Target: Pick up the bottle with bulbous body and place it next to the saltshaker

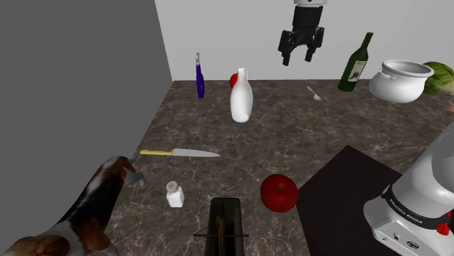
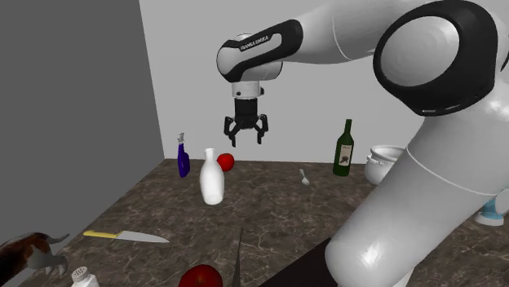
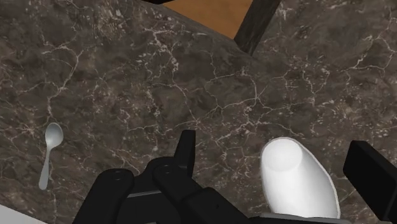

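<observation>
The bulbous-bodied bottle point(image 1: 241, 96) point(image 2: 212, 177) is plain white and stands upright on the dark marble counter point(image 1: 291, 138). My black gripper point(image 1: 300, 51) point(image 2: 246, 132) hangs open high above the counter, higher than the bottle and off to the shoulder view's right of it. From the wrist, the bottle's lower body shows far below, between the spread fingers of the gripper point(image 3: 277, 149), untouched. A small white saltshaker point(image 1: 174, 194) point(image 2: 81, 278) stands near the counter's front, well away from the bottle.
A yellow-handled knife point(image 1: 182, 153) lies between bottle and saltshaker. A red tomato point(image 1: 279, 193), a blue bottle point(image 1: 199, 78), a green wine bottle point(image 1: 356, 64), a spoon point(image 1: 313, 93) point(image 3: 49, 153), a white pot point(image 1: 400, 80) and a dog figure point(image 1: 80, 218) stand around.
</observation>
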`<action>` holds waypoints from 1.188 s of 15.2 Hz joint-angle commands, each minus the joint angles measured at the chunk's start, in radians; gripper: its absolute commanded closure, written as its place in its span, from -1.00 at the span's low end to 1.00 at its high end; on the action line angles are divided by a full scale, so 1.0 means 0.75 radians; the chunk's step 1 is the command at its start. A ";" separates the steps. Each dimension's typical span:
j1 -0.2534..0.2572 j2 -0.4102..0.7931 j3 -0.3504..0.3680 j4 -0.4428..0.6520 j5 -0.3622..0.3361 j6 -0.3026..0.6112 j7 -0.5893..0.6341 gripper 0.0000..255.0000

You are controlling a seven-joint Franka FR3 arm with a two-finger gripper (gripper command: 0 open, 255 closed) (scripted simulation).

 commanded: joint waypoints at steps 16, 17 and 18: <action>0.054 0.899 0.050 0.881 0.003 0.039 0.137 -1.00; 0.055 0.907 0.050 0.892 0.003 0.037 0.138 -1.00; 0.055 0.907 0.050 0.874 0.003 0.054 0.138 -1.00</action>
